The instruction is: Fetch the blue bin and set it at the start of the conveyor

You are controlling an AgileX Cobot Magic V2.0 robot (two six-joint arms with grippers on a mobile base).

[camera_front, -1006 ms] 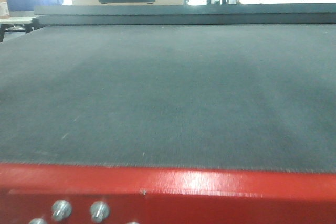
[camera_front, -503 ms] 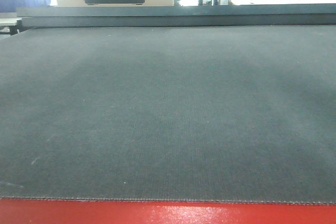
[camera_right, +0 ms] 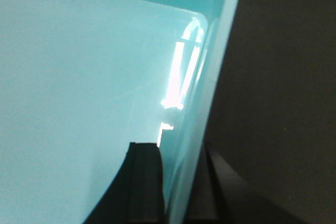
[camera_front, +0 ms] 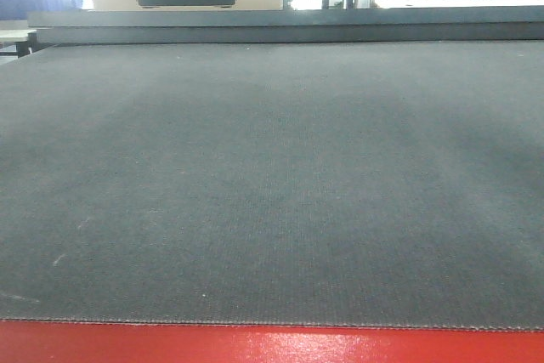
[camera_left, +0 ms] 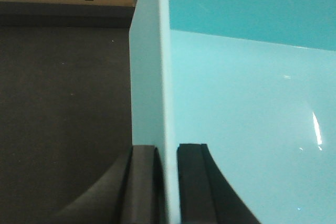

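Now pale turquoise smooth plastic tub (camera_left: 252,103) hangs between both arms, neither nearer. Left gripper (camera_left: 167,171) pinched tight on left wall, one finger inside, one outside. Right gripper (camera_right: 178,182) same on right wall. Dark grey woven belt (camera_front: 272,184) with red edge band (camera_front: 272,344) lies just outside both walls, likely under tub. Touching belt? Cannot tell. Next move, I guess: straight down.

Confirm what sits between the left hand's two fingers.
The blue bin's side wall: the left hand has one finger outside it, one inside. Left wrist view shows it.
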